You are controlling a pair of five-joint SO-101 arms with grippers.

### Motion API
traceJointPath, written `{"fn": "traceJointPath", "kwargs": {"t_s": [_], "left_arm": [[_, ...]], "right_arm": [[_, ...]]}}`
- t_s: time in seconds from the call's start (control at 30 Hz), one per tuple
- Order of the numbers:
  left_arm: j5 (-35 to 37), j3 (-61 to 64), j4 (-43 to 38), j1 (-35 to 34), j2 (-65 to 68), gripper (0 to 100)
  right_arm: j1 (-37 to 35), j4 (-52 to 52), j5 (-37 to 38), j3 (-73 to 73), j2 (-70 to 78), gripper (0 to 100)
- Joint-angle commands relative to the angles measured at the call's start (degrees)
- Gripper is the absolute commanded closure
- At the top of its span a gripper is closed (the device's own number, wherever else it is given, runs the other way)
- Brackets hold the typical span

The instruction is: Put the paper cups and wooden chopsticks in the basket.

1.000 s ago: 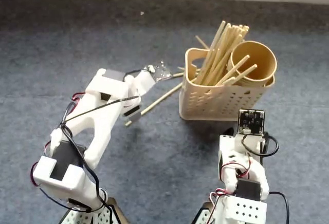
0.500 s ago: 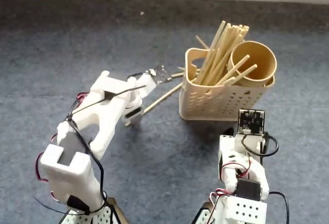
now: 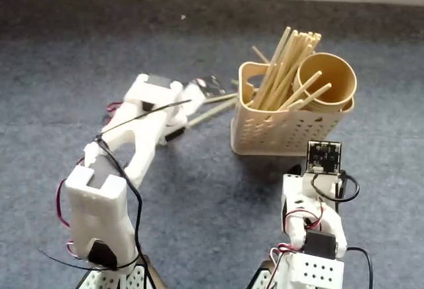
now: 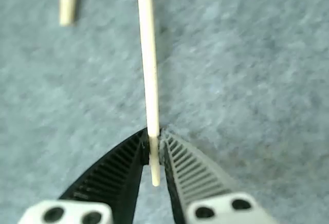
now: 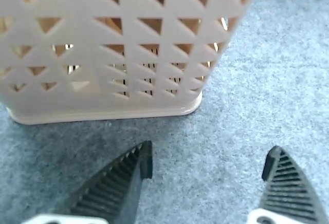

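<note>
Left end effector [image 4: 153, 137] pinching chopstick [image 4: 147, 54] end

One basket [image 3: 285, 133], one cup [image 3: 329, 70], chopsticks [image 3: 286, 56] (many)

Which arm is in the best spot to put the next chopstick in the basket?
Left. The left gripper is shut on a wooden chopstick, next to the basket. The right gripper is open and empty, facing the basket's wall.
</note>
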Motion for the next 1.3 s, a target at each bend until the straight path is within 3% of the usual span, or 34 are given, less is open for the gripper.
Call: {"fn": "traceJointPath", "kwargs": {"t_s": [0.0, 0.2, 0.3, 0.43, 0.57, 0.73, 0.93, 1.27], "left_arm": [[3.34, -8.31, 3.87, -3.38, -7.69, 100], [14.59, -21.49, 8.0, -4.18, -16.84, 100], [21.71, -27.74, 7.38, -0.92, -20.62, 100], [33.14, -37.14, 7.3, 7.25, -24.04, 100], [39.3, -43.65, 7.3, 19.03, -25.1, 100], [47.21, -41.19, 1.58, 30.02, -24.57, 100], [46.95, -30.2, -8.44, 33.89, -23.87, 100], [46.33, -24.4, -9.32, 33.36, -23.96, 100]], "right_arm": [[-0.13, -1.19, 0.97, 1.1, 0.13, 66.3], [-0.13, -1.19, 0.88, 1.1, 0.13, 66.3], [-0.04, -1.19, 0.88, 1.1, 0.13, 66.3], [0.04, -1.19, 0.79, 1.1, 0.13, 66.3], [0.04, -1.19, 0.88, 1.1, 0.13, 66.3], [0.04, -1.19, 0.97, 1.1, 0.13, 66.3], [0.04, -1.19, 0.97, 1.1, 0.13, 66.3], [0.04, -1.19, 0.97, 1.1, 0.13, 66.3]]}}
